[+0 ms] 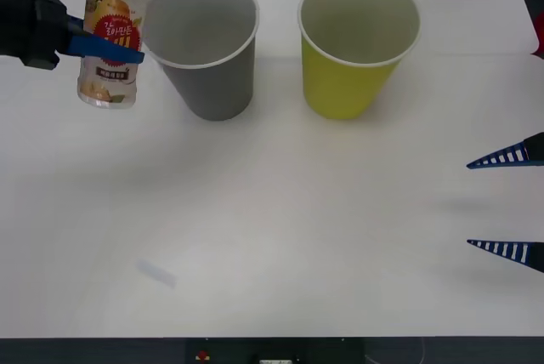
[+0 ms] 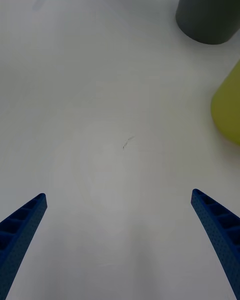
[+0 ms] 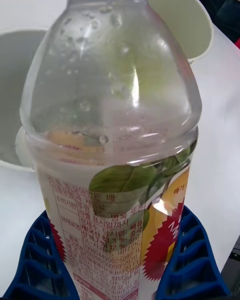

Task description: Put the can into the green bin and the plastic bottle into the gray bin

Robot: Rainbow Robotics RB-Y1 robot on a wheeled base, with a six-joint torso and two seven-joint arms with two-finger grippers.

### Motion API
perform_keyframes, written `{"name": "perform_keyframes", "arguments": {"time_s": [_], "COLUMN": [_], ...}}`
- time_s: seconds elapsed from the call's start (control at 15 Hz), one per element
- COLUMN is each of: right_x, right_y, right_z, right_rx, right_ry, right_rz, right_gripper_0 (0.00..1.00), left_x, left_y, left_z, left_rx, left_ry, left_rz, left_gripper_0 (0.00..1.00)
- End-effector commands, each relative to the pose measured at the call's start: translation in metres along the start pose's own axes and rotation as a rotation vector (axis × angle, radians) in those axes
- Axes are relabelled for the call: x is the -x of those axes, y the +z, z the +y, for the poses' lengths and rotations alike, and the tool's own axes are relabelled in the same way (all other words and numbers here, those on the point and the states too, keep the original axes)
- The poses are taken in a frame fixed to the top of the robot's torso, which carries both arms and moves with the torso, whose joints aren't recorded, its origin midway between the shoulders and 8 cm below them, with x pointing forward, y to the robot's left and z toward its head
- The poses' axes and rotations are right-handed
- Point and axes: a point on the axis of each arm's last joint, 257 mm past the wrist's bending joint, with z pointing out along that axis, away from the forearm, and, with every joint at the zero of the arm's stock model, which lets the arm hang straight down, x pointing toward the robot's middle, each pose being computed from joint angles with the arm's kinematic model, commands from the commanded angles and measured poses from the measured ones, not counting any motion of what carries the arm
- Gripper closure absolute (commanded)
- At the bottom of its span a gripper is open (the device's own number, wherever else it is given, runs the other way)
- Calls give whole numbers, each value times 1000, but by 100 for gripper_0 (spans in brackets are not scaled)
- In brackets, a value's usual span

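- The plastic bottle is clamped upright at its label by the blue fingers of the left end effector, lifted off the white tabletop at about 10 o'clock.
- The gray bin is seen just beside the bottle, at 11 o'clock.
- The green bin is placed at 1 o'clock.
- The right end effector is held wide open and empty at 3 o'clock.

The bottle was clear, shiny plastic with little drops inside and a glossy label. The gray bin and the green bin looked like smooth, dull paper. The table was white, smooth and matt. The left gripper had ribbed blue plastic fingers.
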Motion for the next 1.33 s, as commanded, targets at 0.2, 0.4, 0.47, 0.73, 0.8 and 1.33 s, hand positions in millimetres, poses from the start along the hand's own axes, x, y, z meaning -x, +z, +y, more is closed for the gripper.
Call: {"name": "perform_keyframes", "arguments": {"time_s": [0.2,0.4,0.47,0.73,0.8,1.33], "right_x": [0,0,0,0,0,0], "right_y": [0,0,0,0,0,0], "right_z": [0,0,0,0,0,0], "right_rx": [0,0,0,0,0,0], "right_ry": [0,0,0,0,0,0], "right_rz": [0,0,0,0,0,0], "right_gripper_0": [0,0,0,0,0,0], "left_x": [44,62,66,78,80,83], "left_y": [28,49,60,87,91,97], "left_z": [31,53,58,66,65,61], "left_rx": [16,58,64,72,70,62], "left_ry": [-47,-63,-74,-101,-103,-57], "left_rz": [-11,-19,-24,-43,-43,-42], "left_gripper_0": [100,100,100,100,100,0]}}
